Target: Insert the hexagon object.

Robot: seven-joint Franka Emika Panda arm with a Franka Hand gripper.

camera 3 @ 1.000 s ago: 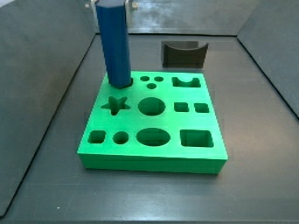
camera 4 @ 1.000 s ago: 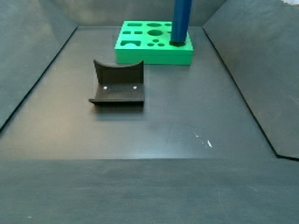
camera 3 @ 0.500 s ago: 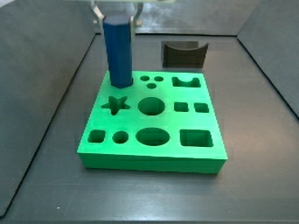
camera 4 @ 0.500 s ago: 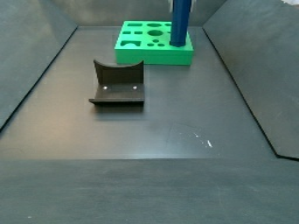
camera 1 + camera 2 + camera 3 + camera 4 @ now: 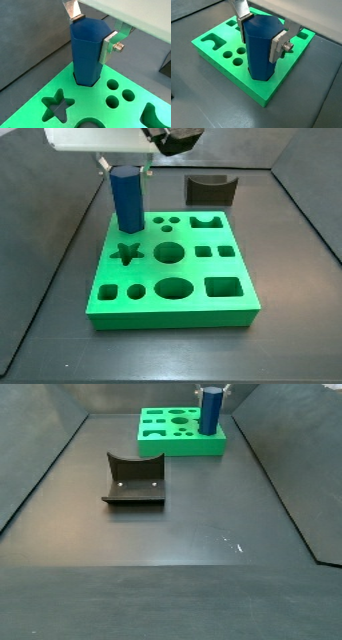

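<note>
The blue hexagon object [image 5: 127, 200] stands upright with its lower end sunk in a hole at the far left corner of the green board [image 5: 147, 268]. It also shows in the other side view [image 5: 210, 412] and in both wrist views [image 5: 88, 50] [image 5: 261, 47]. My gripper [image 5: 127, 168] is directly above the board, shut on the peg's top. Its silver fingers press two opposite faces in both wrist views [image 5: 93, 28] [image 5: 261, 29]. The peg's bottom end is hidden inside the hole.
The green board [image 5: 181, 446] has several other cut-outs: a star, circles, squares and an oval. The dark fixture [image 5: 211, 188] stands on the grey floor beside the board, as the other side view [image 5: 134, 479] also shows. Grey walls enclose the floor.
The gripper has come down with the hexagon object, which now stands much lower, its lower end down in the hole. The board has shifted slightly.
</note>
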